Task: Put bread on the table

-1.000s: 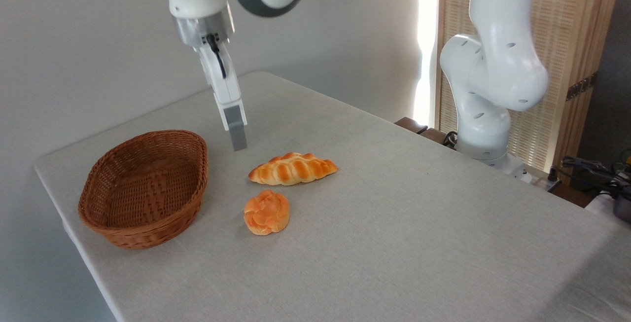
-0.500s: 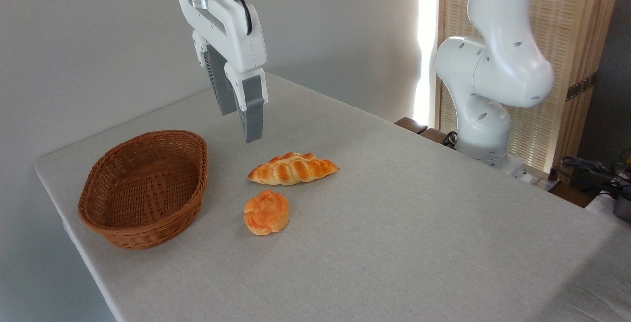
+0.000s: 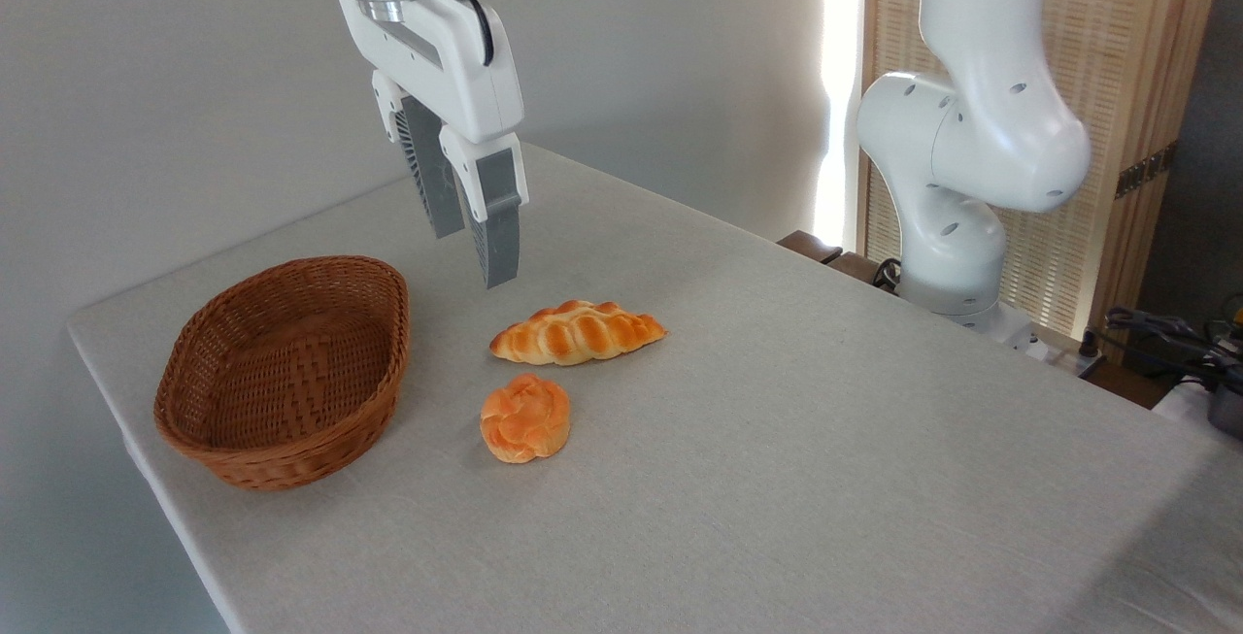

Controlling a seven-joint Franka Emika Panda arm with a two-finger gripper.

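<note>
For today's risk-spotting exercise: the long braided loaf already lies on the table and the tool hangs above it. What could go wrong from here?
1. The tool hangs well above the bread; a downward move might press it.
2. The round bun lies close by and could get nudged.
3. The basket sits near the table edge; a sideways sweep might push it off.

You see a golden-orange braided bread (image 3: 577, 332), an orange knotted bun (image 3: 525, 417) at its 7 o'clock, a brown woven basket (image 3: 286, 371), a grey-beige table (image 3: 777, 440), and a white gripper (image 3: 474, 250) with grey fingers (image 3: 500, 226).
</note>
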